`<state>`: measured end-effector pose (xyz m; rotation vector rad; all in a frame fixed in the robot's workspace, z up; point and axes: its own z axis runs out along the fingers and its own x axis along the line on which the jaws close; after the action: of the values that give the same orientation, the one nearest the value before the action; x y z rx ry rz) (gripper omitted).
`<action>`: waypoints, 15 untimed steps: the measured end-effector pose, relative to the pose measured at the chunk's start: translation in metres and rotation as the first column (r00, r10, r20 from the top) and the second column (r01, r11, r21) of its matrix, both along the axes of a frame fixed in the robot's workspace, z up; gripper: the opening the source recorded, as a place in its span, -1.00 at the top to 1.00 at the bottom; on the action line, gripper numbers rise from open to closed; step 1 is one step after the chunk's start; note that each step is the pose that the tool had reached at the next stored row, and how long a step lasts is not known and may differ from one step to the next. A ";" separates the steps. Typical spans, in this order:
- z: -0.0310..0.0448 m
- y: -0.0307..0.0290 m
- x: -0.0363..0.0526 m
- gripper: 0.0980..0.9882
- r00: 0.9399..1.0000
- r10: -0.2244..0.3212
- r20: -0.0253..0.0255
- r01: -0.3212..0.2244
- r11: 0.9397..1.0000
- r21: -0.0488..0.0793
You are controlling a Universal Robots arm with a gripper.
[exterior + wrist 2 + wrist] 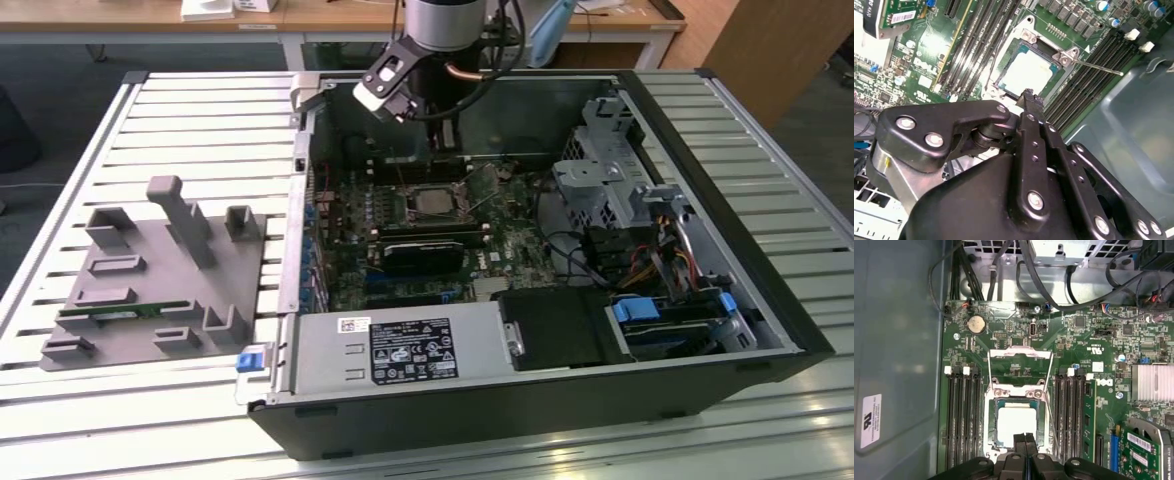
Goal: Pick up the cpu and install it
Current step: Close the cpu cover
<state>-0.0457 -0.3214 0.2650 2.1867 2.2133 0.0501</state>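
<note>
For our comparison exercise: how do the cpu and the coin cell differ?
The cpu is square; the coin cell is round. The cpu is larger than the coin cell. The cpu sits in the socket, the coin cell near the motherboard's edge. Both are silvery and flat.

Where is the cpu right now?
In both wrist views the cpu sits in the motherboard socket, between the memory slot banks, close under the gripper.

A grey tray (150,292) lies on the slatted table (80,150) beside the open computer case (534,415).
</note>
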 end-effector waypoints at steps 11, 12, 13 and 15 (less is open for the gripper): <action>0.0000 -0.0002 0.0121 0.96 1.000 0.000 -0.001 0.000 1.000 0.000; 0.0005 -0.0002 0.0123 0.96 1.000 0.000 -0.002 0.000 1.000 0.000; 0.0018 -0.0001 0.0123 0.96 1.000 0.000 -0.002 0.000 1.000 0.000; 0.0061 -0.0001 0.0123 0.96 1.000 0.000 -0.002 0.000 1.000 0.000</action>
<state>-0.0334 -0.3215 0.2711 2.1876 2.2141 0.0481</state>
